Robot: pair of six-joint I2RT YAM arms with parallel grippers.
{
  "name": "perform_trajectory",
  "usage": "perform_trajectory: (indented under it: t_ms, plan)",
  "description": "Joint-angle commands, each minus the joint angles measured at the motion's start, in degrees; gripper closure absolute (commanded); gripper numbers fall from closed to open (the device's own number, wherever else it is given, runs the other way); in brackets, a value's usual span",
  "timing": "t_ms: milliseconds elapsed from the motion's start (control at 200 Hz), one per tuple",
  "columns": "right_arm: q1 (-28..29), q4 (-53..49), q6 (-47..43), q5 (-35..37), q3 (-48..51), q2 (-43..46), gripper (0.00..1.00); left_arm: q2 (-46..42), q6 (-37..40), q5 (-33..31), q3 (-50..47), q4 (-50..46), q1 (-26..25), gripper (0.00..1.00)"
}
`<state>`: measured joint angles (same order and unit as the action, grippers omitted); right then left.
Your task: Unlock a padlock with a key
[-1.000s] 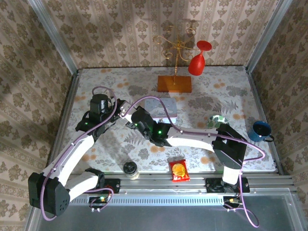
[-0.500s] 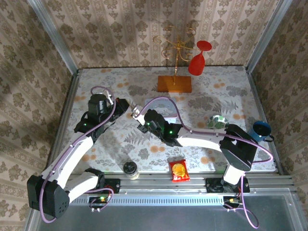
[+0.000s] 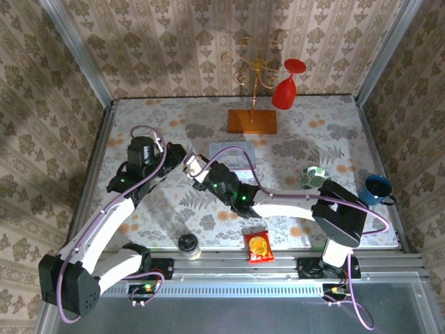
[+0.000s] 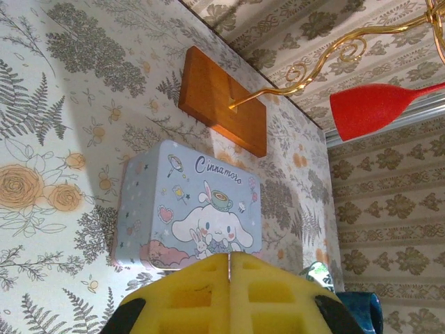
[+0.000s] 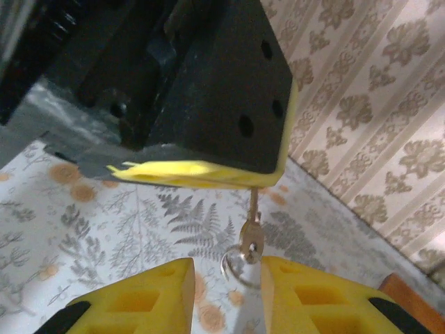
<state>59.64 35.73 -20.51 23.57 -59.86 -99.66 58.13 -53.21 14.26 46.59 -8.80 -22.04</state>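
Right pincer (image 5: 227,282) has parted since 1 second ago, released around the key (image 5: 252,236) at lower centre; left pincer (image 4: 228,278) clenched on its blade.

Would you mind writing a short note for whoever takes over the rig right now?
Left hand: shut. The key hangs from its pads, blade upward. The blade's tip is hidden, presumably clamped between them.
Right hand: open, straddling the key's head without gripping it.
Done: key held in the left hand.
Left: close on the key, take it over from the left hand, open the lock.
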Motion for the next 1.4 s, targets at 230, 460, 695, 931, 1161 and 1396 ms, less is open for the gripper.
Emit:
perform_trajectory:
  t_ms: [230,460,695,931,1161,1396]
  plan:
    - [0.0,9.0,-6.8,4.1,-2.6,-5.4,0.75,-1.5,-0.1,-0.2,1.4,-1.8,0.5,1.00]
    - [0.0,10.6,-6.8,4.6,-1.3,-4.6,0.74,-1.5,-0.5,-0.4,0.9,-1.7,0.5,1.00]
    - [0.3,10.9,-7.2,3.0,-0.6,-3.7,0.68,-1.2,-0.7,-0.3,0.7,-1.2,0.5,1.00]
    - [0.9,11.4,-8.4,3.5,-1.2,-4.2,0.78,-0.7,-0.8,-0.1,0.6,-1.1,0.6,1.00]
    - [1.4,11.5,-9.8,4.1,-1.9,-4.6,0.92,-0.6,-1.2,0.2,0.4,-0.9,0.7,1.00]
    - [1.4,9.6,-8.0,4.1,-1.8,-3.5,1.00,-1.8,-2.0,0.7,-0.9,1.0,1.3,0.97]
